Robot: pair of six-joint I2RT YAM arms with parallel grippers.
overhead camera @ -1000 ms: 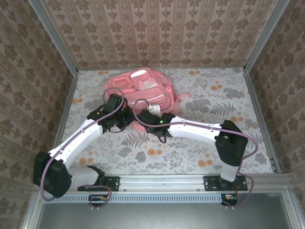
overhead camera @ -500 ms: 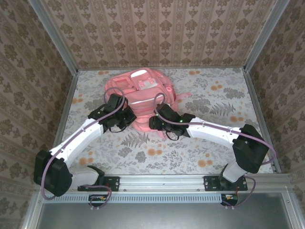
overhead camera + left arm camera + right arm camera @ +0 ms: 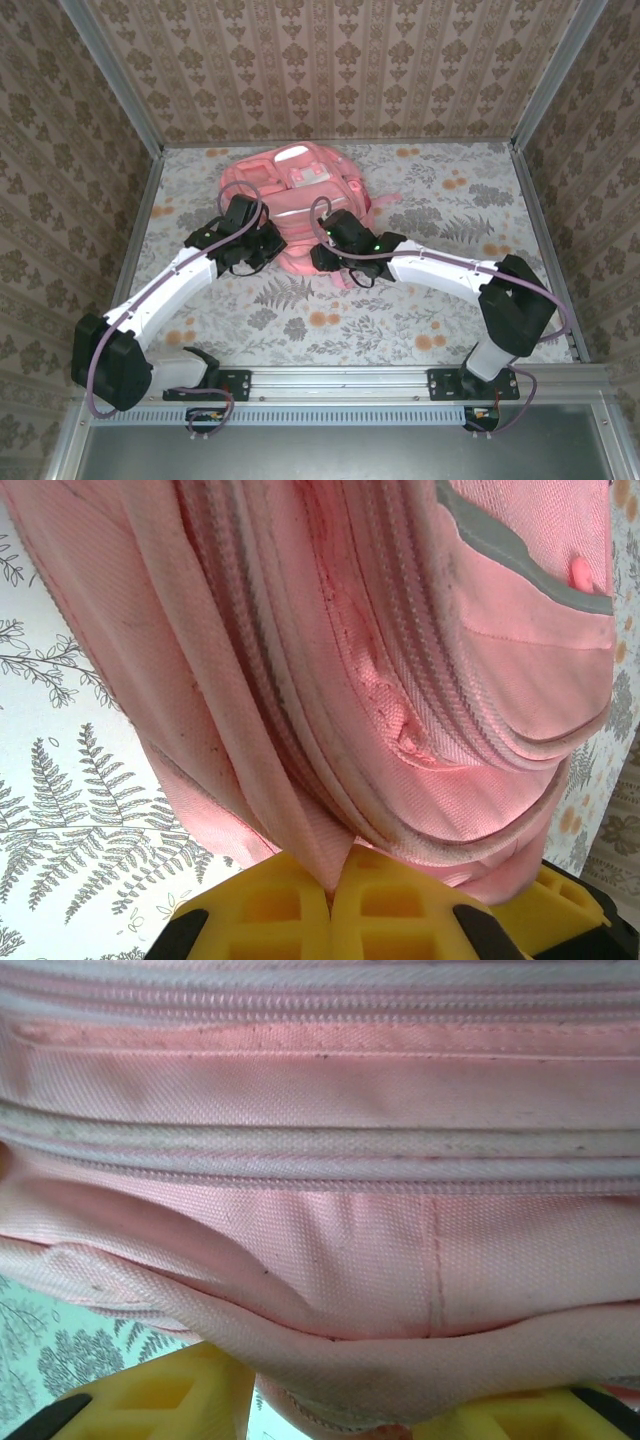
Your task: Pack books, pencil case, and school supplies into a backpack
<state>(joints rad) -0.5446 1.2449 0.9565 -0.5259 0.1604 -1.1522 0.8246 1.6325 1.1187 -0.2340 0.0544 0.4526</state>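
- Pink fabric: a fold of the backpack (image 3: 300, 185) is pinched in my left gripper (image 3: 330, 885), its yellow fingers pressed together.
- Backpack lies at the far middle of the floral table (image 3: 450, 310).
- My right gripper (image 3: 330, 1405) sits at the backpack's near edge, fingers apart, fabric draped across them. I cannot tell if it grips.

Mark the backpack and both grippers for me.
backpack (image 3: 285, 195), top view, on its pink front.
left gripper (image 3: 332, 885), left wrist view, where the yellow fingertips meet on fabric.
right gripper (image 3: 330, 1410), right wrist view, midway between the yellow fingers.
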